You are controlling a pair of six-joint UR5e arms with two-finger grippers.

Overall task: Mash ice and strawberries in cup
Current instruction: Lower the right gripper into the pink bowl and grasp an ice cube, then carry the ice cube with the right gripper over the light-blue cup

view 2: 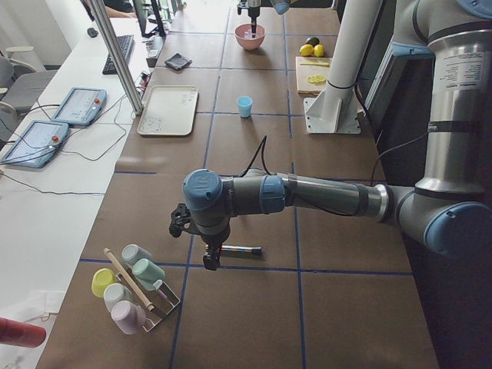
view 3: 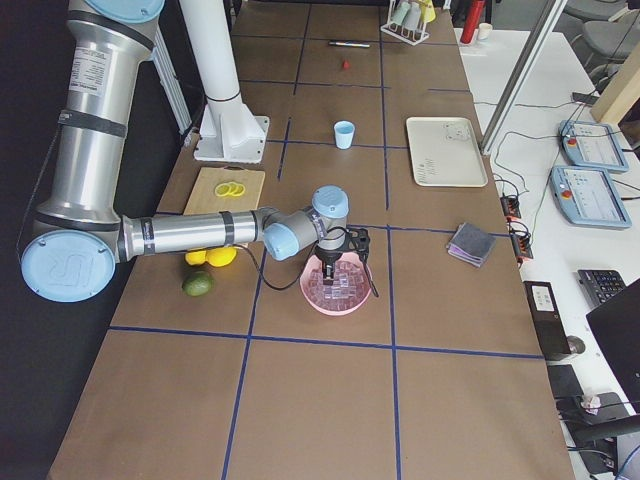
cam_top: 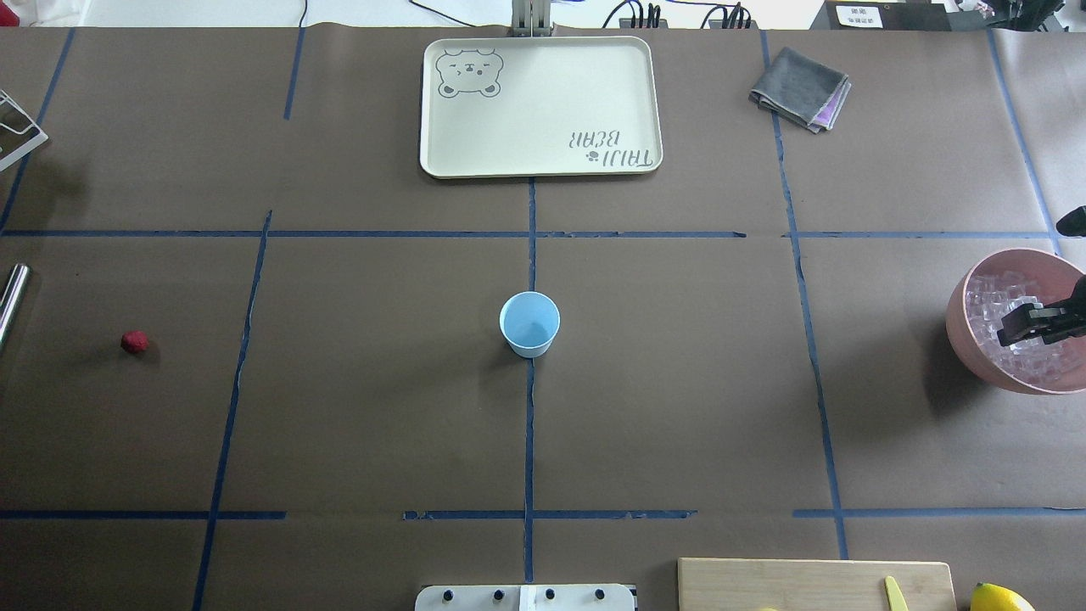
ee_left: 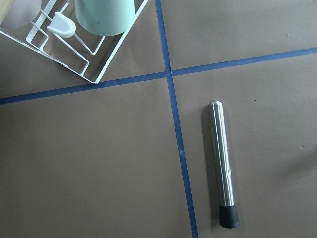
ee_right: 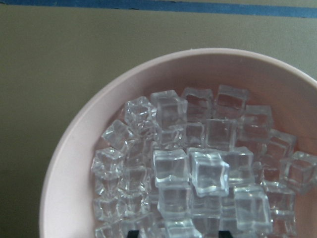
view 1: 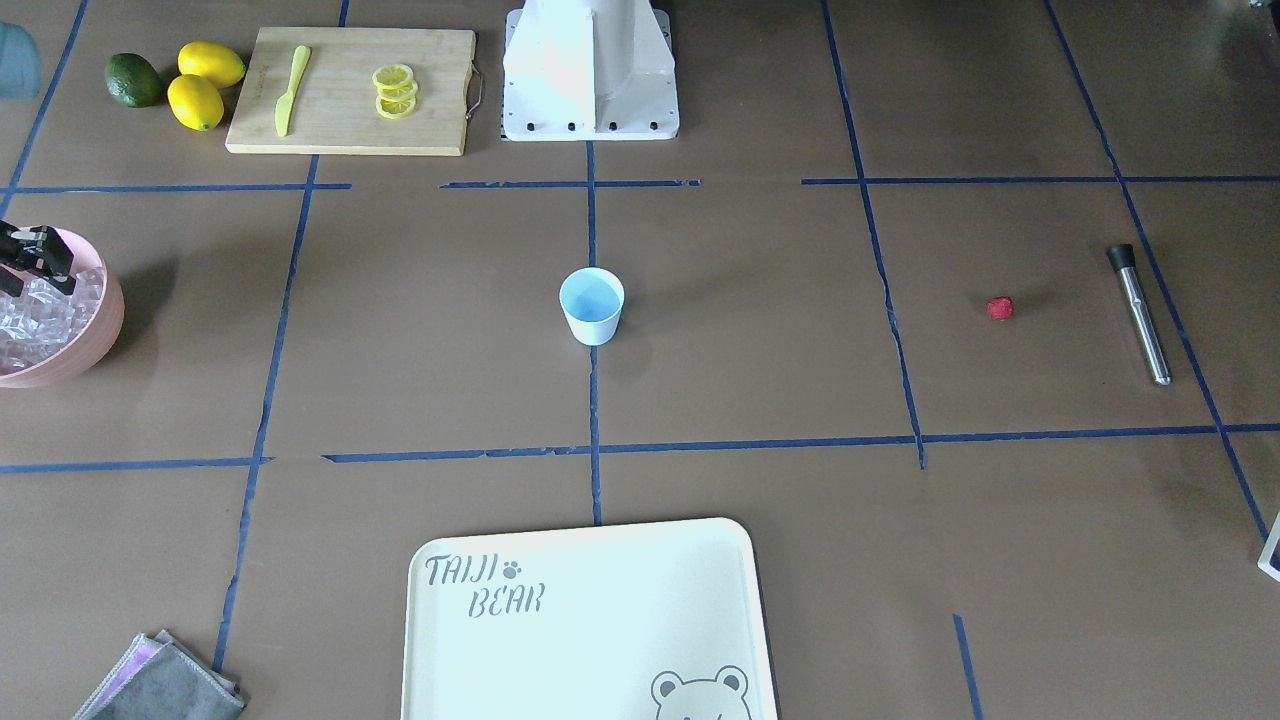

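The light-blue cup (view 1: pixel 592 305) (cam_top: pixel 529 322) stands upright at the table's centre, and I see nothing inside it. A red strawberry (view 1: pixel 999 308) (cam_top: pixel 134 342) lies alone on the table on my left side. Clear ice cubes (ee_right: pixel 198 173) (cam_top: pixel 1001 293) fill a pink bowl (cam_top: pixel 963 322) (ee_right: pixel 74 144) on my right side. My right gripper (cam_top: pixel 1022 329) (view 1: pixel 30 262) hangs over the ice, and its fingertips sit apart at the bottom edge of the right wrist view. My left gripper (view 2: pixel 207 257) hovers over a steel muddler (ee_left: pixel 223 168) (view 1: pixel 1140 315); I cannot tell whether it is open or shut.
A cream tray (cam_top: pixel 543 161) and a folded grey cloth (cam_top: pixel 799 89) lie at the far side. A cutting board (view 1: pixel 350 130) holds lemon slices and a yellow knife, with lemons and an avocado (view 1: pixel 134 80) beside it. A wire cup rack (ee_left: pixel 74 54) stands near the muddler.
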